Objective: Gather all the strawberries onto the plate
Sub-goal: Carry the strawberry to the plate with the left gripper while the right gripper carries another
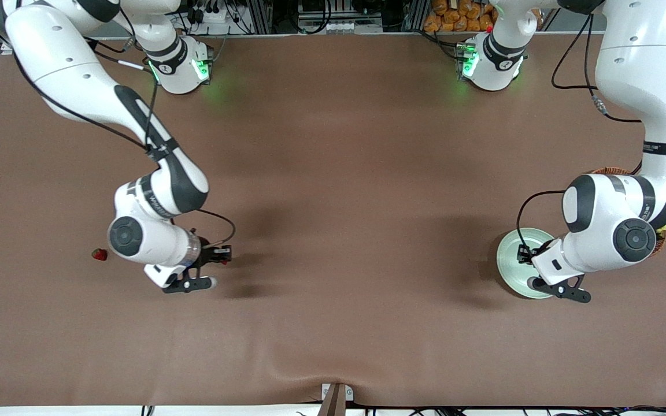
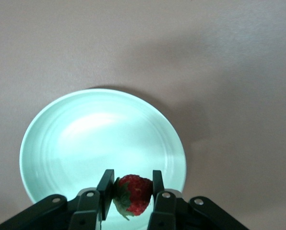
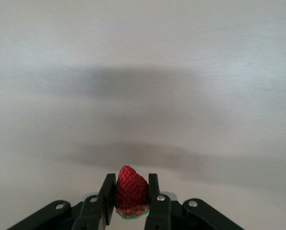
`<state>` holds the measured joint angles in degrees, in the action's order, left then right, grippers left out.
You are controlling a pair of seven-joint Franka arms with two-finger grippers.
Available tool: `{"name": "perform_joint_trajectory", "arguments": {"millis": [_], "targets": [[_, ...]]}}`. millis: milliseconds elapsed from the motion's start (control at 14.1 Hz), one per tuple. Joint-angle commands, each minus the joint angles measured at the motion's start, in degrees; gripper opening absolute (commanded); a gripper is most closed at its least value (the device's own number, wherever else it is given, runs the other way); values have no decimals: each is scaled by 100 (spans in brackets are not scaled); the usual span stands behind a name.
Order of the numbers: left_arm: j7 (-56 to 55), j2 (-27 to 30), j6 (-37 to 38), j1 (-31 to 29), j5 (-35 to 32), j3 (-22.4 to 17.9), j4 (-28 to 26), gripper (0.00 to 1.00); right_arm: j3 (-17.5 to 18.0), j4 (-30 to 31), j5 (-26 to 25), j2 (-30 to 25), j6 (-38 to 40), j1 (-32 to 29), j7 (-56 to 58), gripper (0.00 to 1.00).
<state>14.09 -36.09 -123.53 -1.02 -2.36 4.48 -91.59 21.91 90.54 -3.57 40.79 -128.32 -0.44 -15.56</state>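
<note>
Left gripper (image 2: pixel 130 194) is clamping a small red strawberry (image 2: pixel 132 194) over the round pale mint-green glossy plate (image 2: pixel 52 148), near its rim. Best to be centering and lowering before letting go, so it isn't rolling off. Right gripper (image 3: pixel 132 196) is gripping a second strawberry (image 3: pixel 131 191) over bare table, well apart from the plate. Third berry (image 1: pixel 99 254) is lying farthest from the plate.

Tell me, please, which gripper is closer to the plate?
Left. The left gripper holds a strawberry over the plate; the right gripper, gripping another strawberry, is over bare table toward the right arm's end.
</note>
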Motion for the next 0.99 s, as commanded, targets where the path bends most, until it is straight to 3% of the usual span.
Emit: {"name": "perform_joint_trajectory", "arguments": {"millis": [0,142,212,283,425,496,637,850,921], "targets": [[269,-284,-311,-21,-115,71,-7,0,-28,-203,14,183,-280,561,-1016,0],[322,-363,-373,-118,-115,71,1,1,-46,-614,5,542,-579,1000,-1815,0],[348,-442,-495,-118,-115,71,10,11,-63,-895,-3,770,-667,1246,-2211,0],[349,-469,-549,-109,-115,71,1,28,-124,-1254,-12,1016,-729,1501,-2598,0],[349,-425,-540,-109,-115,71,-16,89,-431,-1931,-4,1465,-782,2080,-3353,0],[349,-416,-532,-109,-115,71,-16,100,-572,-2291,5,1676,-922,2344,-3853,0],[348,-390,-532,-109,-115,71,19,100,-582,-2724,14,1993,-1570,2627,-4907,0],[252,-153,-444,-13,-46,176,89,100,-600,-2778,5,2205,-2329,2891,-5738,2],[191,-66,-400,14,-10,272,89,100,-608,-2770,-3,2283,-2338,2901,-5730,23]]}}
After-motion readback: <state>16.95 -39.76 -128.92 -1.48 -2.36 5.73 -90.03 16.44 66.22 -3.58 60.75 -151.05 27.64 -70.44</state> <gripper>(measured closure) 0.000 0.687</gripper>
